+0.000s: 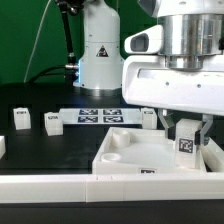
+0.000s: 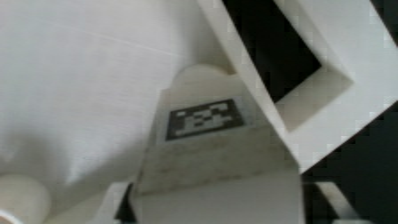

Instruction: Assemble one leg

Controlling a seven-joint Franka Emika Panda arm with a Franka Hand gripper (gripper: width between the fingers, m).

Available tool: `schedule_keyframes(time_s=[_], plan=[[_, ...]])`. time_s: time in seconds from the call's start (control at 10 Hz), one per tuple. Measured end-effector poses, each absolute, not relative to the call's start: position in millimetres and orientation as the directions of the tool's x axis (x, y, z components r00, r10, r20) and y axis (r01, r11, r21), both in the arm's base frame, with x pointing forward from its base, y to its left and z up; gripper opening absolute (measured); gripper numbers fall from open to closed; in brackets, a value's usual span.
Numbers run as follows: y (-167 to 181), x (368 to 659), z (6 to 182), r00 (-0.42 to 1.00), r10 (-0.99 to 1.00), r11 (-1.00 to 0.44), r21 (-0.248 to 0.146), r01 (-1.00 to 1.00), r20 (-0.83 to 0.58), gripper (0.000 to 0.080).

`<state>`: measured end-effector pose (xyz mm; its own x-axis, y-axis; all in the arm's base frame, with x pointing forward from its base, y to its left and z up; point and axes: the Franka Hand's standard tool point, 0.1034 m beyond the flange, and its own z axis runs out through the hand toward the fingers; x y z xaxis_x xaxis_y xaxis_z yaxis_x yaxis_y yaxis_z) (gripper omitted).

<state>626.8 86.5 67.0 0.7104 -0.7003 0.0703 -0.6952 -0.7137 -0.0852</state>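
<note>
On the exterior view's left, two spare legs [image 1: 21,119] [image 1: 52,122] stood on the black table [image 1: 50,145], not used yet. Next came the marker board [image 1: 98,114], flat & far back. Then the big white panel [image 1: 125,150] lay in front. At the right, the gripper [image 1: 187,135] was down over the panel w/ its jaws opening around the leg [image 1: 186,143]; the tag [image 2: 205,119] showed up close in the wrist view. I think the leg was picked up & at the panel, but couldn't tell if it was in a hole yet. Fixing it was prob. left.
</note>
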Motion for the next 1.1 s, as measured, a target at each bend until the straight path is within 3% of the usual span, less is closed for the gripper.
schedule_keyframes(time_s=[0.2, 0.3, 0.4, 0.5, 0.6, 1.1], plan=[[82.9, 626.4, 67.0, 0.695, -0.716, -0.698, -0.081, -0.711, 0.070, 0.0309], [83.1, 626.3, 66.5, 0.695, -0.715, -0.699, -0.081, -0.711, 0.070, 0.0376], [83.1, 626.3, 66.4, 0.695, -0.715, -0.699, -0.081, -0.711, 0.070, 0.0376], [83.2, 626.2, 66.2, 0.695, -0.715, -0.699, -0.080, -0.711, 0.070, 0.0556], [83.2, 626.1, 66.1, 0.695, -0.715, -0.699, -0.080, -0.711, 0.070, 0.0632], [83.1, 626.0, 65.9, 0.695, -0.715, -0.699, -0.080, -0.711, 0.070, 0.0649]])
